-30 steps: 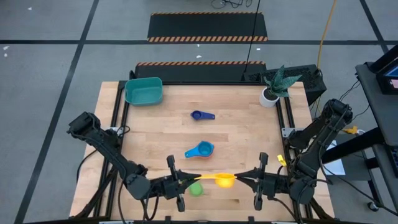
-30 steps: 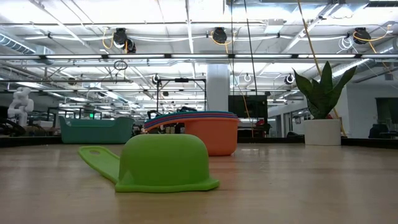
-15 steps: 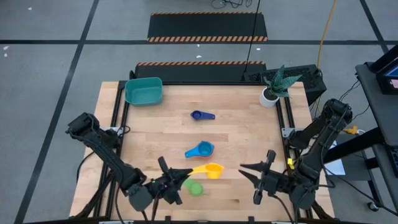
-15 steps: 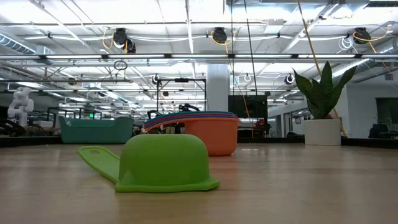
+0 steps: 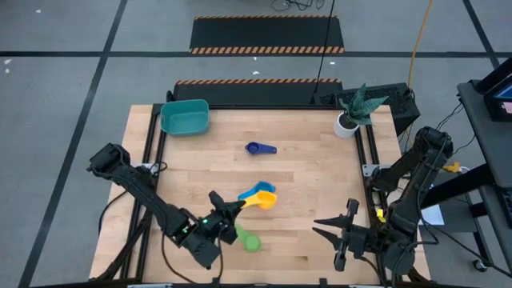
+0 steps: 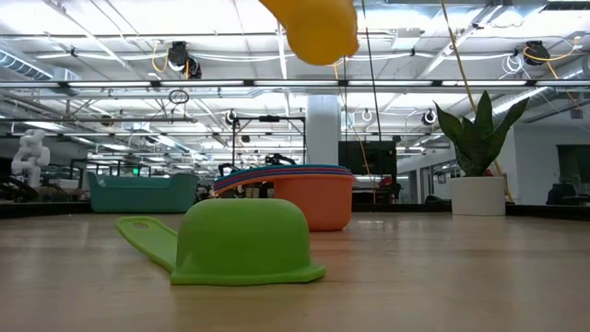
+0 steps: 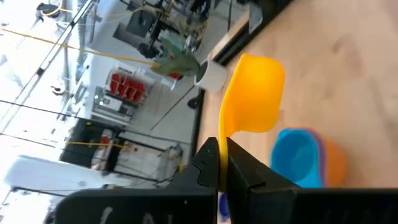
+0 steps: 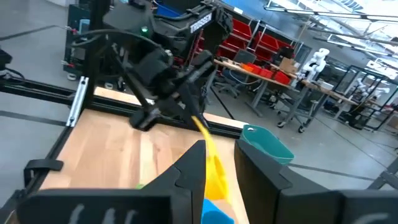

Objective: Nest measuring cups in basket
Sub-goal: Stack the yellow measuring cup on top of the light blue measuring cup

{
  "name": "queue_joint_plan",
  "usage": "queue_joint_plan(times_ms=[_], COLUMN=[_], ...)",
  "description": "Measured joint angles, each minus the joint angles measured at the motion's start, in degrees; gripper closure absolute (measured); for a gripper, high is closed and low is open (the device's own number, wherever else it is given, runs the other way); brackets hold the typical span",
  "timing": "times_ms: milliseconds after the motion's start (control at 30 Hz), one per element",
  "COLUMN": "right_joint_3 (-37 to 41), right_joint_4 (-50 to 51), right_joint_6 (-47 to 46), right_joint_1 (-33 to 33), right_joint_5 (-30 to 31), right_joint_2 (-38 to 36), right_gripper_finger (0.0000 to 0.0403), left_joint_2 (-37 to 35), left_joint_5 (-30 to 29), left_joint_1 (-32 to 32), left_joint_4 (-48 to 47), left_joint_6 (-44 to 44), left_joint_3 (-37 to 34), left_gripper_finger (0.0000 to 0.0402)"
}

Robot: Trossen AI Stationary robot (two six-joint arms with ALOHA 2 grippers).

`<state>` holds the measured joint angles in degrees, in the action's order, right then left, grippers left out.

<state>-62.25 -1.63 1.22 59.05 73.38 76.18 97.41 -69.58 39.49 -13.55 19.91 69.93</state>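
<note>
My left gripper (image 5: 230, 210) is shut on the yellow measuring cup (image 5: 267, 199), which hangs just over a nested stack of cups, blue on top (image 5: 253, 193) and orange outermost (image 6: 315, 201). The yellow cup (image 6: 318, 28) shows high above the table in the low view. A green cup (image 5: 251, 242) lies mouth down on the wood near the front. A dark blue cup (image 5: 260, 148) lies farther back. The teal basket (image 5: 186, 117) stands at the far left corner. My right gripper (image 5: 334, 230) is open at the near right, with nothing between its fingers. My left gripper pinches the free end of the yellow cup's flat handle (image 7: 222, 144) between its two fingers. The fingers come nearly level from the near left and lie along the handle. The cup (image 7: 255, 93) is lifted clear, its bowl above the blue-topped stack (image 7: 300, 155).
A white plant pot (image 5: 347, 124) with a spiky plant stands at the far right corner. Bare wood lies between the stack and the basket and across the table's right half.
A second ago both grippers met at the yellow cup near the front. My right gripper has let go, opened and drawn back toward the near right. My left gripper has rolled its wrist and carried the cup toward the far side, over the nested stack.
</note>
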Motion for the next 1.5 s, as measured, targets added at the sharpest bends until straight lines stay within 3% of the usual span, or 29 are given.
queue_joint_plan(times_ms=[433, 800, 967, 1200, 1500], right_joint_3=[3.4, 3.4, 3.4, 3.4, 3.4], right_joint_4=[-0.5, -0.4, -0.4, -0.4, -0.4], right_joint_6=[-1.9, -2.1, -2.1, -2.0, -2.0], right_joint_1=[0.3, 0.3, 0.3, 0.3, 0.3], right_joint_5=[-0.1, -0.1, -0.2, -0.2, -0.2], right_joint_2=[0.0, 0.0, 0.0, 0.0, 0.0], right_gripper_finger=[0.0325, 0.0325, 0.0325, 0.0325, 0.0325], left_joint_2=[7.6, 9.5, 9.5, 9.5, 9.5], left_joint_5=[3.1, 3.0, 7.1, 7.6, 8.1], left_joint_1=[-4.6, -7.0, -8.5, -9.2, -9.6], left_joint_4=[-1.3, -1.3, -1.2, -1.2, -1.6], left_joint_6=[13.2, 14.3, 18.6, 19.5, 18.7], left_joint_3=[0.0, -0.1, -0.1, -0.1, -0.1], left_gripper_finger=[0.0395, 0.0397, 0.0389, 0.0396, 0.0353])
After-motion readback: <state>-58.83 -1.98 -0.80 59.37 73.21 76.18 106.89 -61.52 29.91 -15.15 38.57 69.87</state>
